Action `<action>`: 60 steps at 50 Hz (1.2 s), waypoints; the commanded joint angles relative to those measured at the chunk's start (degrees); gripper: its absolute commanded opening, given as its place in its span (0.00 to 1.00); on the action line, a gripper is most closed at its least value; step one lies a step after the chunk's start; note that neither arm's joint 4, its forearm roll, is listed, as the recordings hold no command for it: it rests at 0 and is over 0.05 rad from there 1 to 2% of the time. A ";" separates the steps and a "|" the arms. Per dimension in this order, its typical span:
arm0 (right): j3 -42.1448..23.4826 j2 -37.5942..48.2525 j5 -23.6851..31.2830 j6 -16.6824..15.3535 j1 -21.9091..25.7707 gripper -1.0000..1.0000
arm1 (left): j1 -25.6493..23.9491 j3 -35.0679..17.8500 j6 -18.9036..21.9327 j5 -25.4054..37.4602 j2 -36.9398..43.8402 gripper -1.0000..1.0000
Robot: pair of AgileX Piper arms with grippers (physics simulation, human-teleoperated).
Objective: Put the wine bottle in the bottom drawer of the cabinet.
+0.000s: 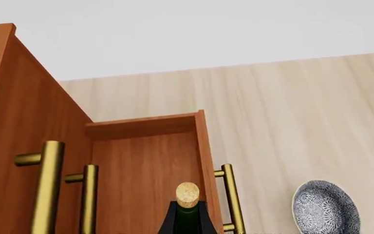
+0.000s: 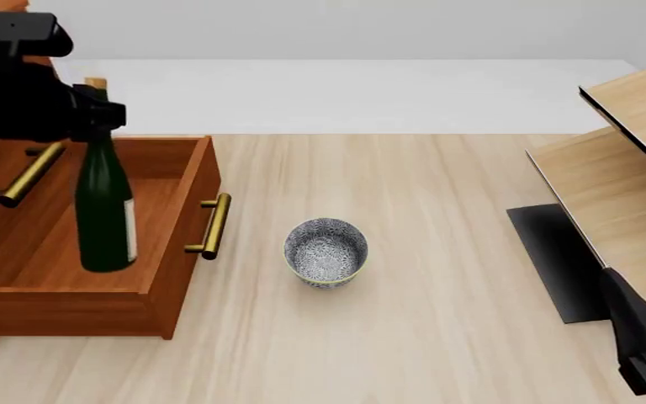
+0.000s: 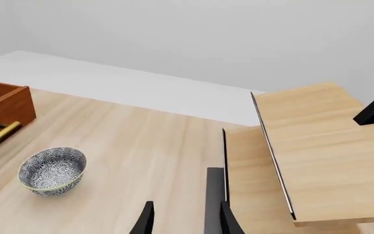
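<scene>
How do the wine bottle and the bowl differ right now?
The wine bottle is tall, slim and dark green with a cork; the bowl is low, round and blue-white patterned. The bottle hangs over the open bottom drawer, held at its neck by the left gripper; the bowl sits free on the table. Both are upright.

pale light-wood table [image 2: 436,337] fills the lower frame; plain white wall [image 2: 335,29] across the top; pale wood rack [image 2: 626,177] at right edge, over a dark mat [image 2: 548,252]; even, soft light
</scene>
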 commanded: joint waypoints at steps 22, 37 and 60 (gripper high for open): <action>0.21 0.07 0.18 -0.14 -0.18 1.00 | 0.89 1.52 0.96 -4.81 2.83 0.00; 0.67 0.09 0.10 -0.13 -0.30 1.00 | 1.32 1.91 0.99 -7.16 5.39 0.00; 1.08 0.11 0.09 -0.32 -0.52 1.00 | 1.12 3.79 0.65 -9.48 7.74 0.00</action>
